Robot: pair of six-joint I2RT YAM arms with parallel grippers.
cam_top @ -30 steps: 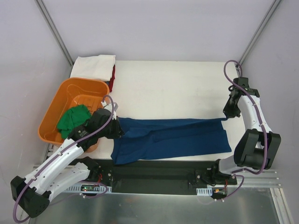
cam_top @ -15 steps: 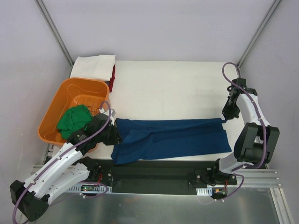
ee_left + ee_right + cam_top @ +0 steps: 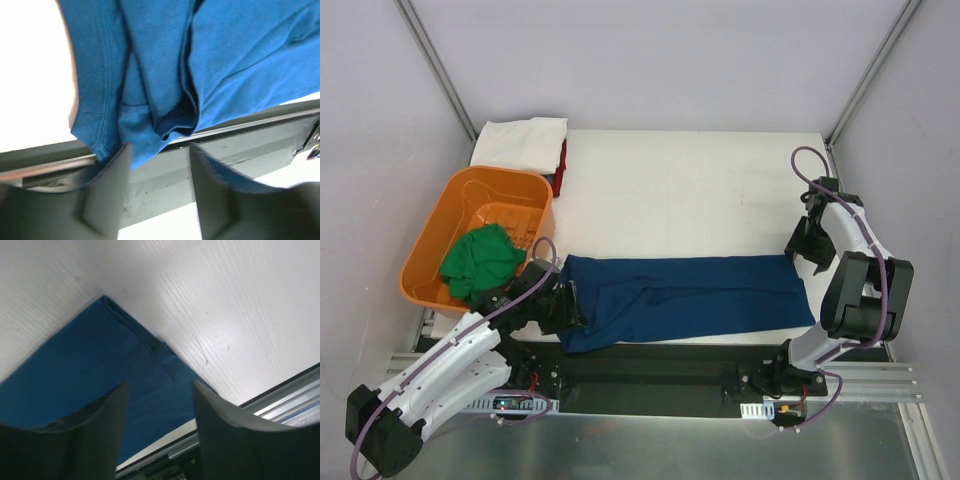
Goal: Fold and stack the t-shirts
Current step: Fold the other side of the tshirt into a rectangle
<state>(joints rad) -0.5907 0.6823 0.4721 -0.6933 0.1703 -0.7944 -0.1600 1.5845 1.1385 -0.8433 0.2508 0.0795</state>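
Observation:
The navy blue t-shirt [image 3: 690,298] lies flat as a long folded band across the near part of the white table [image 3: 690,190]. My left gripper [image 3: 565,305] is at its left end, open, with nothing between the fingers; the bunched cloth edge [image 3: 150,125] hangs just past the fingertips. My right gripper [image 3: 800,250] hovers open over the shirt's far right corner [image 3: 107,302], not holding it. A green t-shirt [image 3: 480,260] sits crumpled in the orange tub. A folded white t-shirt [image 3: 525,145] lies at the back left with a red one [image 3: 561,165] showing at its right edge.
The orange tub [image 3: 450,200] stands at the left, close to my left arm. A black rail [image 3: 660,365] runs along the table's near edge, and the shirt's left end hangs over it [image 3: 225,155]. Grey walls close in on both sides.
Both grippers have opened and let go of the navy shirt's ends. The left arm slid toward the near edge, the right dropped slightly; the shirt now rests on the table.

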